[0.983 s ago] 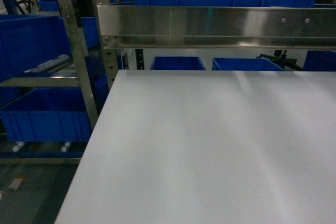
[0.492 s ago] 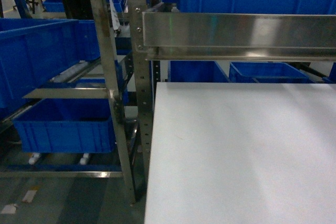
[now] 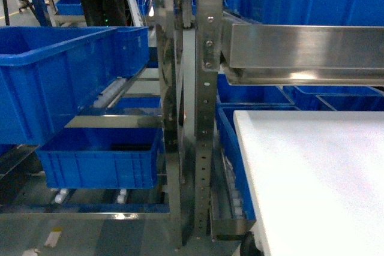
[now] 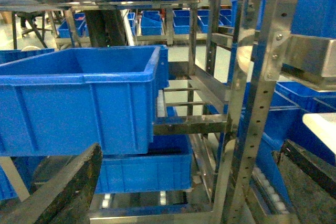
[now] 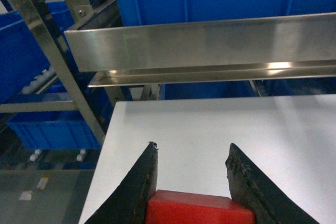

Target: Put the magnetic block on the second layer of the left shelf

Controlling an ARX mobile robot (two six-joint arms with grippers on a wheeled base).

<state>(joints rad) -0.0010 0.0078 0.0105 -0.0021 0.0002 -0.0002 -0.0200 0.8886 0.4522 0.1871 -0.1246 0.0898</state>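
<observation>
right gripper (image 5: 191,169) has its two black jaws clamped on the red magnetic block (image 5: 198,209), block sits at the jaw roots low in the right wrist view, tips stick out past it with a gap between them; gripper hangs over the white tabletop (image 5: 210,135) near its left edge, with a steel rail (image 5: 210,40) and a blue bin above it ahead; left gripper (image 4: 173,192) jaws apart, nothing between them, only the dark fingers (image 4: 63,187) show at the bottom corners of the left wrist view, pointing at the rack; neither gripper visible in head view; so pickup looks done, block is in hand, placing not done yet; target, the left shelf second layer (image 3: 114,121), is the steel level with roller tracks carrying the large blue bin (image 3: 60,76), off to the left past the perforated upright (image 3: 204,118); block is well apart from that level, on the table side of the upright; what's left by my read: carry block left past the upright, reach in over the shelf level or bin, release, pull back
</observation>
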